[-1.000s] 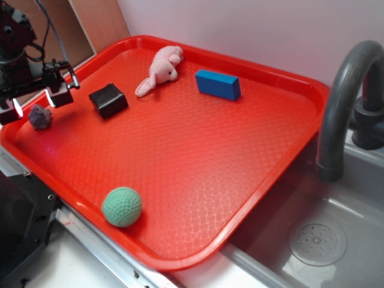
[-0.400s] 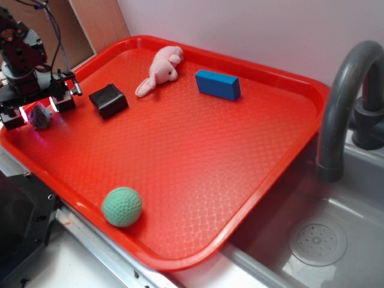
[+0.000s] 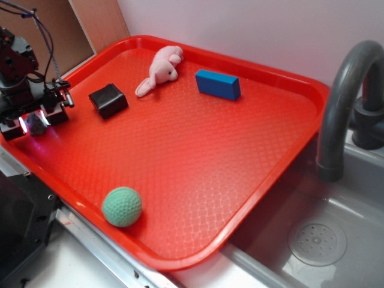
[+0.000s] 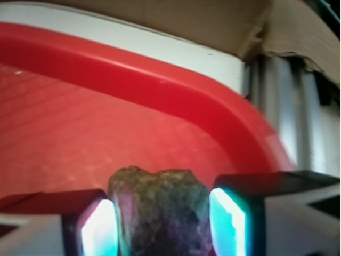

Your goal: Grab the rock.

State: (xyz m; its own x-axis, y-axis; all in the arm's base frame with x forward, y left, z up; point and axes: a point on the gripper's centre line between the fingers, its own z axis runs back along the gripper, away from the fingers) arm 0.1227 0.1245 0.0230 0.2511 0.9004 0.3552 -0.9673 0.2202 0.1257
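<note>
The gripper (image 4: 162,221) is spread around the rock (image 4: 160,210), pads just beside it. That lumpy stone could squirt out sideways. The tray (image 3: 180,258) rim sits close.

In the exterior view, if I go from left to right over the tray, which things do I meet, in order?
Gripper with the rock between its fingers → black block → pink plush toy → blue block. The green ball is left out: it sits nearer the camera and overlaps the black block's span.
</note>
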